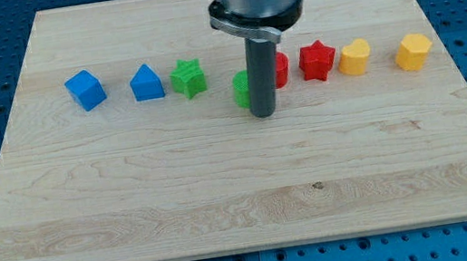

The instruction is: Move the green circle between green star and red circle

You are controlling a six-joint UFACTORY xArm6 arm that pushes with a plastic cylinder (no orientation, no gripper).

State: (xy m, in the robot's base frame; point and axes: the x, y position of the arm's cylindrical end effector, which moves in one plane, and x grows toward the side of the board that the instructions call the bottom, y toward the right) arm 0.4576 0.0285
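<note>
The green circle (241, 89) stands between the green star (189, 78) and the red circle (280, 69), partly hidden behind my rod. My tip (264, 113) rests on the board just below and to the right of the green circle, touching or nearly touching it. The red circle is also partly hidden by the rod.
A row of blocks runs across the board's upper part: a blue cube (85, 89), a blue house-shaped block (146, 83), a red star (317, 59), a yellow heart (353, 58) and a yellow hexagon (413, 51). The wooden board (133, 199) lies on a blue perforated table.
</note>
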